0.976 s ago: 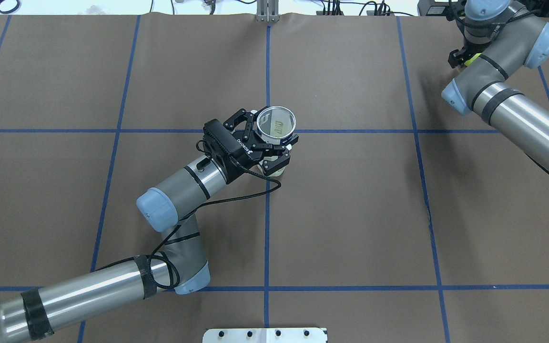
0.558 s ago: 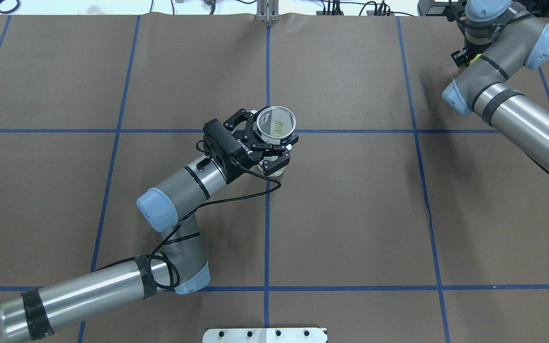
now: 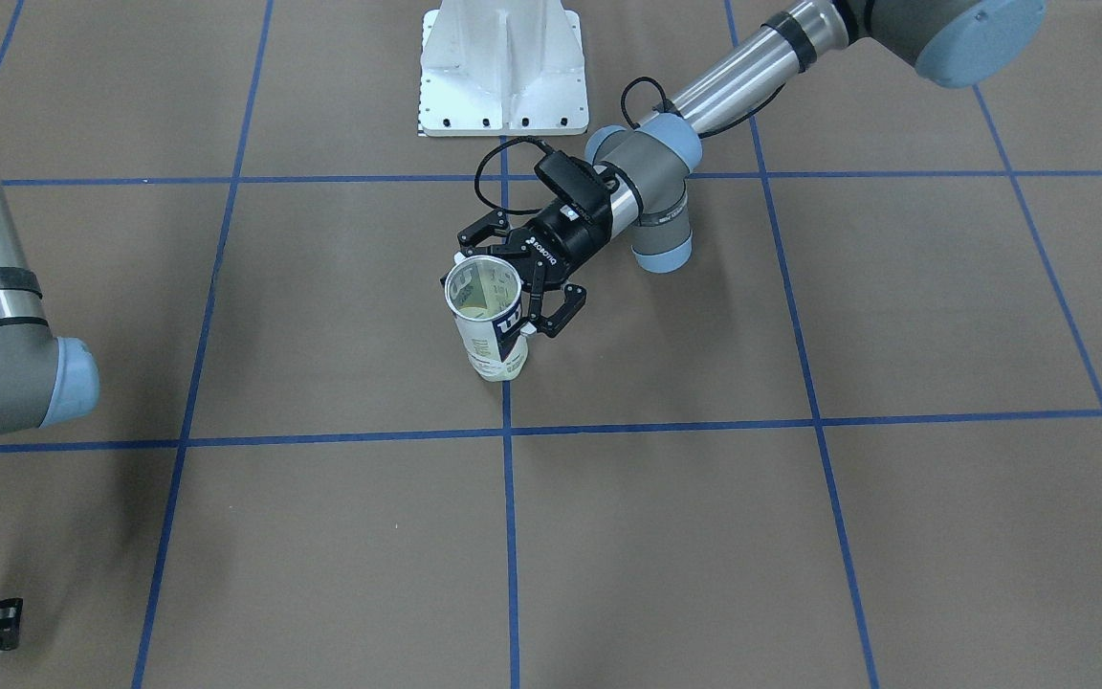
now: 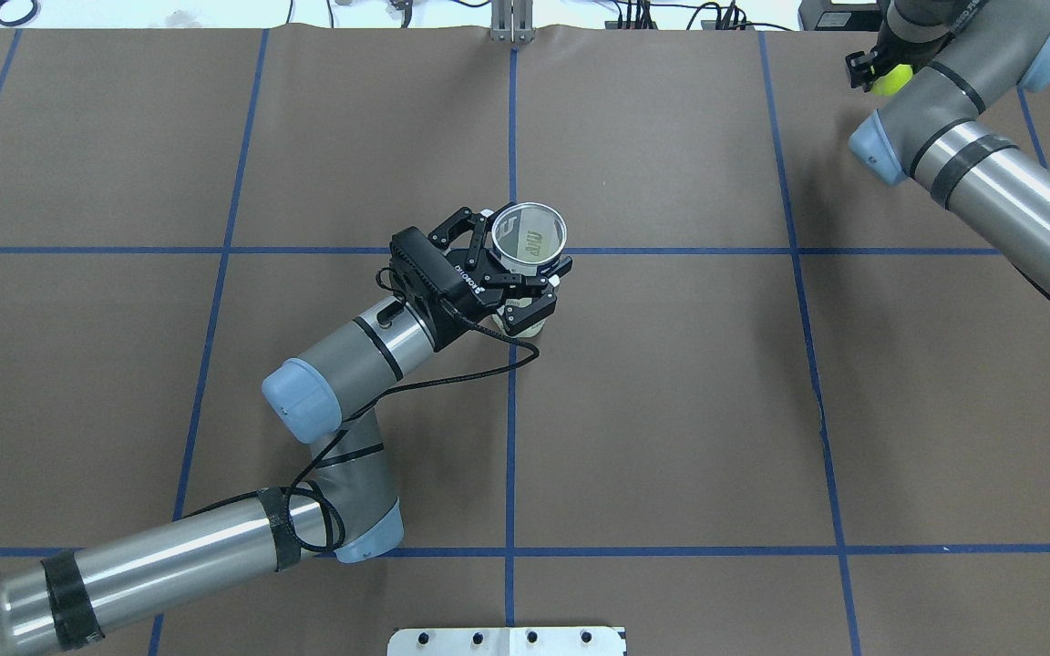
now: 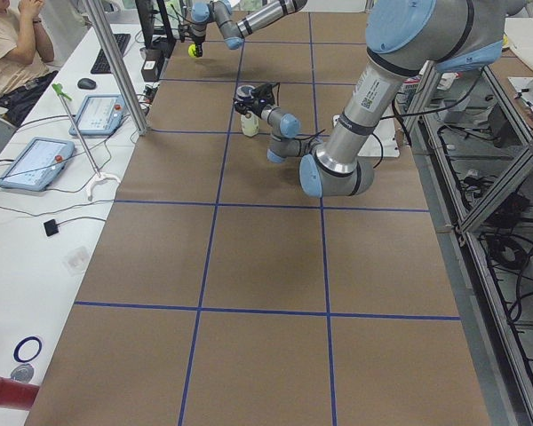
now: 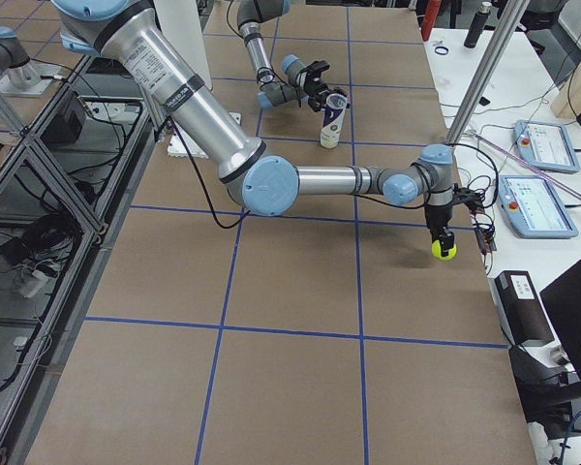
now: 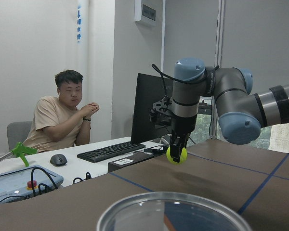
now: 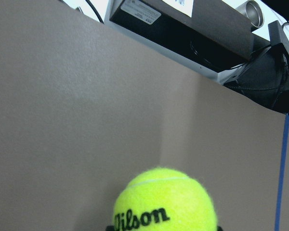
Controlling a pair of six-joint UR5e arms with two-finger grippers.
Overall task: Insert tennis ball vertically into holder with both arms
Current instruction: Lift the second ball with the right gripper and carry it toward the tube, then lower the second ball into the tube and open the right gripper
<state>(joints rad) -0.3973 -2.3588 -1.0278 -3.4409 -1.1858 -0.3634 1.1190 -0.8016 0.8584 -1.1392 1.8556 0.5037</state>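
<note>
The holder (image 4: pixel 530 234), a clear can with a white and navy label, stands upright at the table's centre with its open mouth up. It also shows in the front view (image 3: pixel 492 330) and in the right side view (image 6: pixel 331 118). My left gripper (image 4: pixel 518 273) is open around the holder just below its rim. My right gripper (image 4: pixel 873 71) is shut on a yellow-green tennis ball (image 4: pixel 890 82) and holds it above the table's far right corner, far from the holder. The ball fills the bottom of the right wrist view (image 8: pixel 166 204) and hangs from the right gripper in the left wrist view (image 7: pixel 177 154).
The brown table carries a grid of blue tape. The white pedestal (image 3: pixel 503 67) stands at the robot's side. Beyond the far edge are a keyboard (image 7: pixel 108 151), a monitor, tablets (image 6: pixel 542 145) and a seated operator (image 7: pixel 62 115).
My right arm has swung toward the table's far edge with the ball, and more of the ball now shows. My left gripper and the holder have not moved.
</note>
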